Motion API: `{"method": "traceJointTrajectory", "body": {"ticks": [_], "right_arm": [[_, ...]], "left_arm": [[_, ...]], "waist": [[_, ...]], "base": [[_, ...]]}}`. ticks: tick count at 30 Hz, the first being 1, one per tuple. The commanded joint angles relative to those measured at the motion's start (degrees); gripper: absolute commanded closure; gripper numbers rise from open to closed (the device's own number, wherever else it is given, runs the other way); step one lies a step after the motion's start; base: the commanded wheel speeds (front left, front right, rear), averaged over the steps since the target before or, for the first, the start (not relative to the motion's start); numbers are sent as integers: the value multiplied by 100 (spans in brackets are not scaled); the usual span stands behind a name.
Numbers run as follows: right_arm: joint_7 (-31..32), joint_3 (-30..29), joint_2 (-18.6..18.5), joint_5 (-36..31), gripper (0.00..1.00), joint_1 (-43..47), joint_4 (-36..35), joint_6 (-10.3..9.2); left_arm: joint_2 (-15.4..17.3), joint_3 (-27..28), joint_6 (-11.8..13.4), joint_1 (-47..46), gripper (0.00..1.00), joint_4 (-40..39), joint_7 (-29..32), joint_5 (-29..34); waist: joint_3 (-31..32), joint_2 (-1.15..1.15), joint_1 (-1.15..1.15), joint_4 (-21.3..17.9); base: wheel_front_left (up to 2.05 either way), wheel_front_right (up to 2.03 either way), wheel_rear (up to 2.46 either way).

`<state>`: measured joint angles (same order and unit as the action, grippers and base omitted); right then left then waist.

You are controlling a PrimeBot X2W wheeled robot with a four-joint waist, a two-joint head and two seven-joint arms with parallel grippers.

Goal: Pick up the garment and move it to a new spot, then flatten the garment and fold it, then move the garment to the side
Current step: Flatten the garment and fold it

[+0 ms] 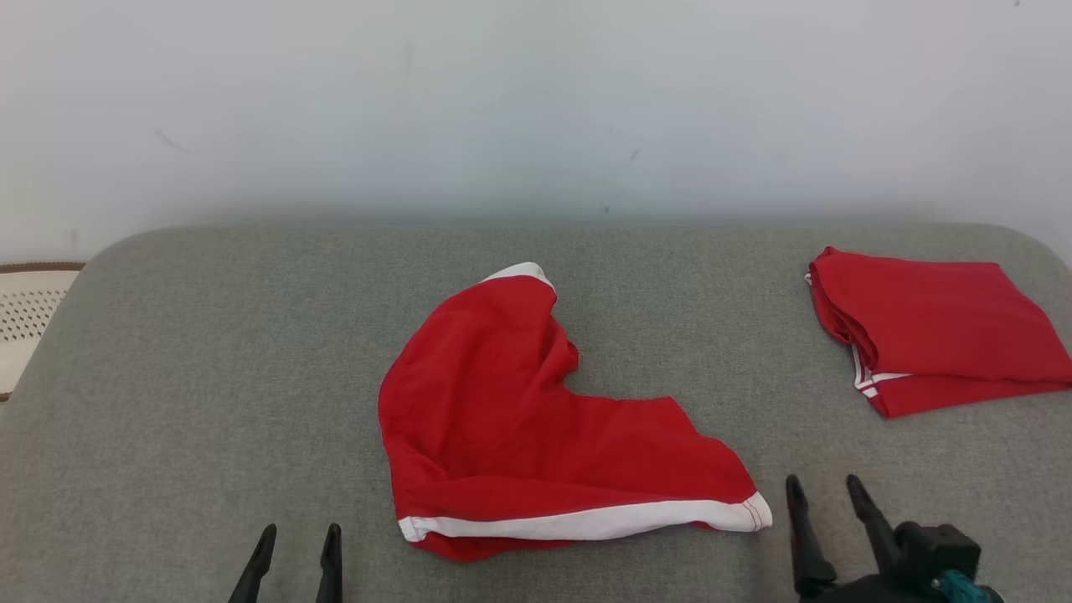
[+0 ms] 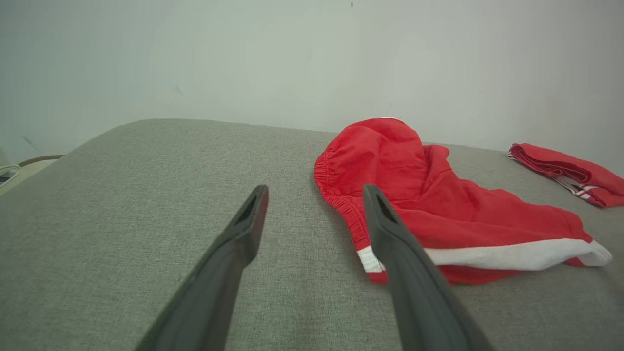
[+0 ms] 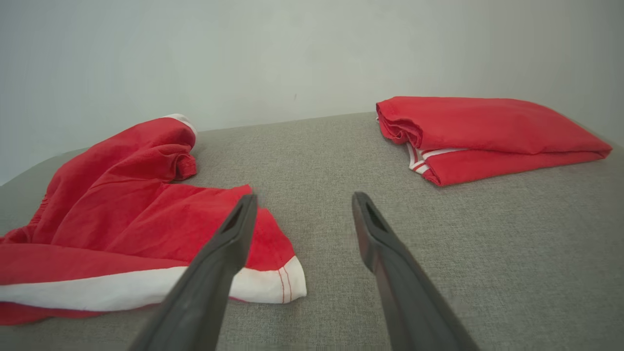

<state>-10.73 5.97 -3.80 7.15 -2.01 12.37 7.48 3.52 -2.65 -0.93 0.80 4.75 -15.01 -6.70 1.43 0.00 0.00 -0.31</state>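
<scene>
Red fabric with white banding, the loose garment (image 1: 536,419) lies rumpled in the middle of the grey padded surface (image 1: 209,352) in the head view, its white hem along the near side. A second red piece, the folded garment (image 1: 938,335), sits far right, well apart from it. The left end effector (image 1: 301,532) is at the near left, clear of the cloth, fingers parted and empty. The right end effector (image 1: 823,484) is at the near right, just beside the hem's right corner, also spread and holding nothing. A pale wall (image 1: 502,100) rises behind, and a cream woven object (image 1: 25,310) shows at the left edge.

From the left wrist view, the left end effector (image 2: 316,192) stands wide open above the surface; the loose garment (image 2: 438,209) lies to its right, with the folded garment (image 2: 570,170) beyond.

From the right wrist view, the right end effector (image 3: 304,197) is wide apart, one finger crossing in front of the white hem corner of the loose garment (image 3: 122,204); whether it touches is unclear. The folded garment (image 3: 487,131) lies far right.
</scene>
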Motion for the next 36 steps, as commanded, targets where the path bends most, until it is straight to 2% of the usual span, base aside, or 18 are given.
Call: {"method": "traceJointTrajectory", "body": {"ticks": [1, 7, 13, 19, 30, 31, 32, 33, 34, 35, 36], "right_arm": [[128, 107, -45, 78, 0, -100, 76, 3], [438, 431, -204, 199, 0, -382, 446, 3], [471, 753, -272, 340, 0, -841, 1196, 3], [334, 1002, -328, 425, 0, -1333, 1949, 3], [133, 1394, -240, 616, 0, -1866, 2949, 3], [58, 1438, -216, 660, 5, -1908, 2982, 3], [9, 1476, -216, 683, 52, -1928, 3022, 3], [-50, 1512, -223, 705, 65, -1942, 3059, 3], [-95, 1543, -226, 728, 91, -1962, 3087, 3], [-128, 1568, -232, 765, 100, -1984, 3122, 3], [-160, 1590, -243, 790, 100, -2005, 3157, 3]], "left_arm": [[10, -40, -76, -113, 0, 88, -25, -109], [-14, -278, -310, -438, 0, 688, -24, -357], [-25, -616, -497, -933, 0, 1580, -24, -436], [-43, -857, -575, -1424, 0, 2211, -25, -533], [-56, -1139, -629, -1918, 0, 2804, -25, -721], [-56, -1177, -634, -1919, 0, 2870, -25, -733], [-58, -1217, -638, -1912, 4, 2937, -25, -742], [-58, -1234, -642, -1937, 58, 2911, -25, -771], [-57, -1241, -644, -1950, 93, 2863, -25, -791], [-56, -1259, -642, -1932, 100, 2853, -25, -816], [-58, -1283, -631, -1910, 100, 2845, -25, -843]], "waist": [[-20, 0, 0, 15], [-143, 0, 0, 1], [-383, 0, 0, -55], [-645, 0, 0, -105], [-787, 0, 0, -82], [-786, 0, 0, -83], [-779, 0, 0, -86], [-772, 0, 0, -88], [-764, 0, 0, -91], [-752, 0, 0, -91], [-736, 0, 0, -86]], "base": [[0, 0, 0], [0, 0, 0], [0, 0, 0], [0, 0, 0], [0, 0, 0], [0, 0, 0], [0, 0, 0], [0, 0, 0], [0, 0, 0], [0, 0, 0], [0, 0, 0]]}}
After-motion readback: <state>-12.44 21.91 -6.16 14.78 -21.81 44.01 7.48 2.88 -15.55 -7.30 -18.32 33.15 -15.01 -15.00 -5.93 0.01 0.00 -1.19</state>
